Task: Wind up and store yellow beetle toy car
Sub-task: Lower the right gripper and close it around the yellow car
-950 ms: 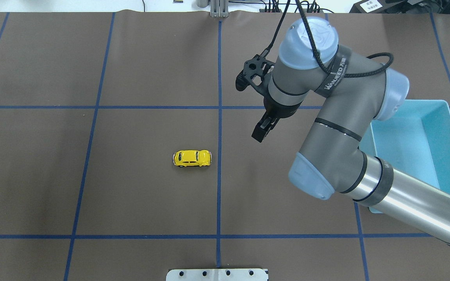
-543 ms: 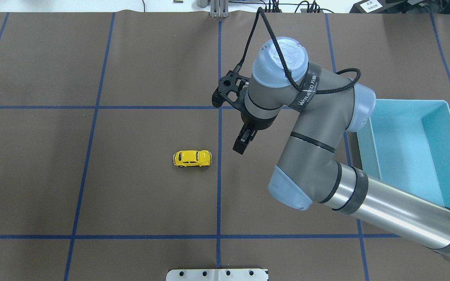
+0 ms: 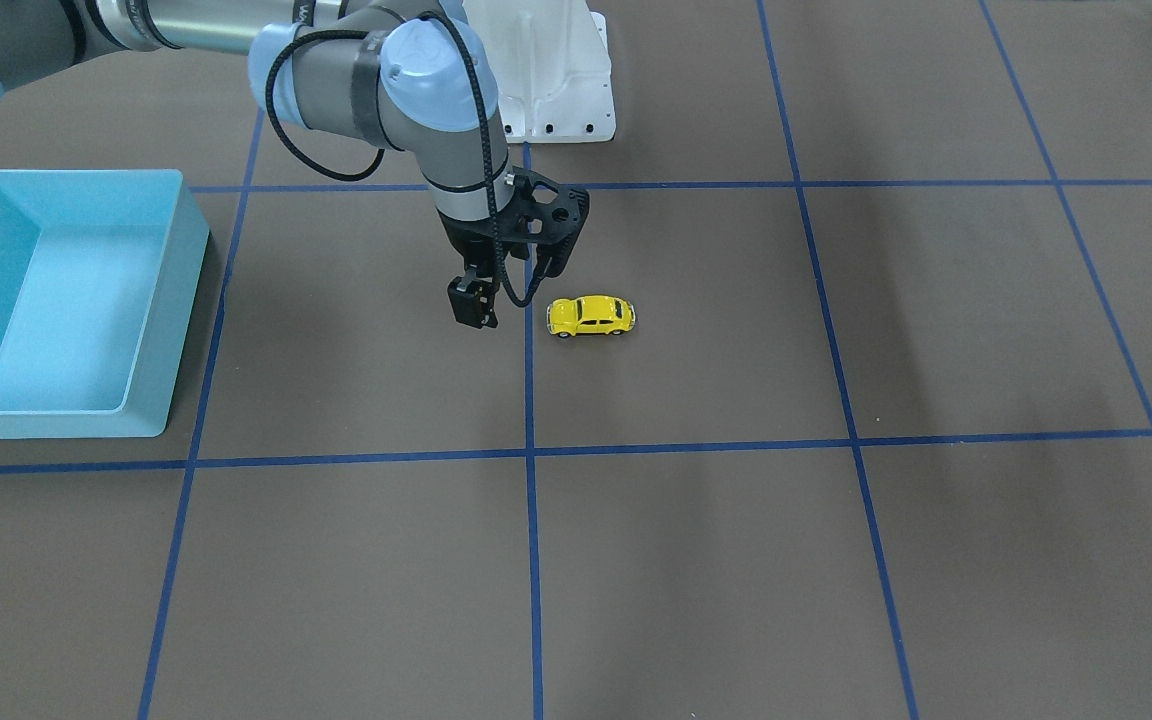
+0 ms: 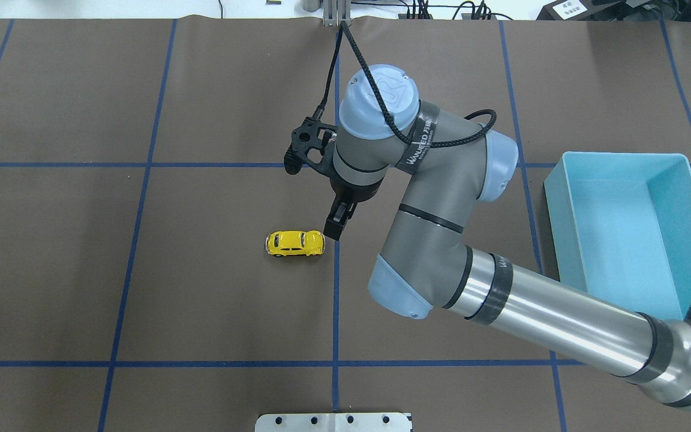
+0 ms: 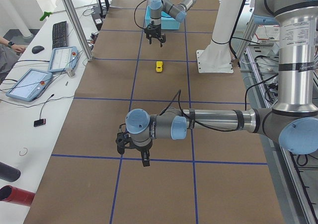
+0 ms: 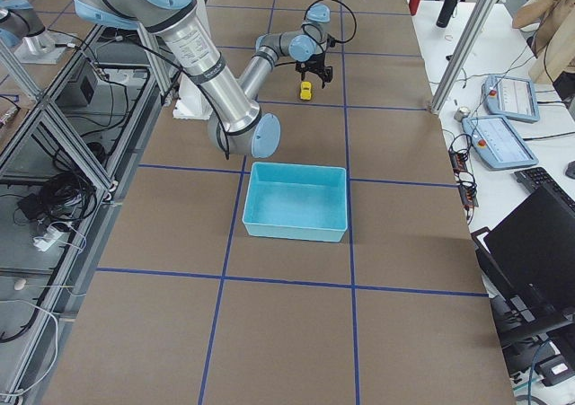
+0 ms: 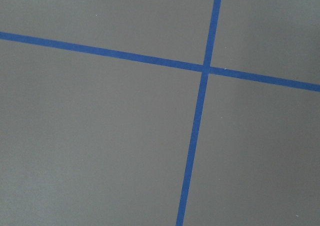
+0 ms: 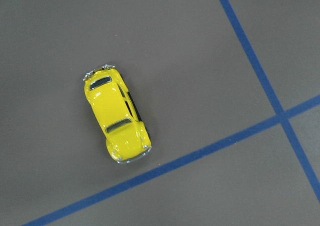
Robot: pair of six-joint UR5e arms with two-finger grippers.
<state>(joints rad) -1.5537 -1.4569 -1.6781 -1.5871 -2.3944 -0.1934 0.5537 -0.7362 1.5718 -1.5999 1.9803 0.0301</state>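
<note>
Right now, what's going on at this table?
The robot's right hand hangs close beside a yellow toy car, which sits on its wheels on the brown table. Nothing is gripping the car. The light blue bin off to the robot's right is empty. The left hand hangs over bare table, far from the car.

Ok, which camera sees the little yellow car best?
The right wrist-mounted view: the yellow beetle toy car looks biggest, windows clear. Overhead and front-facing show it small; side views, a yellow speck; left wrist, nothing.
</note>
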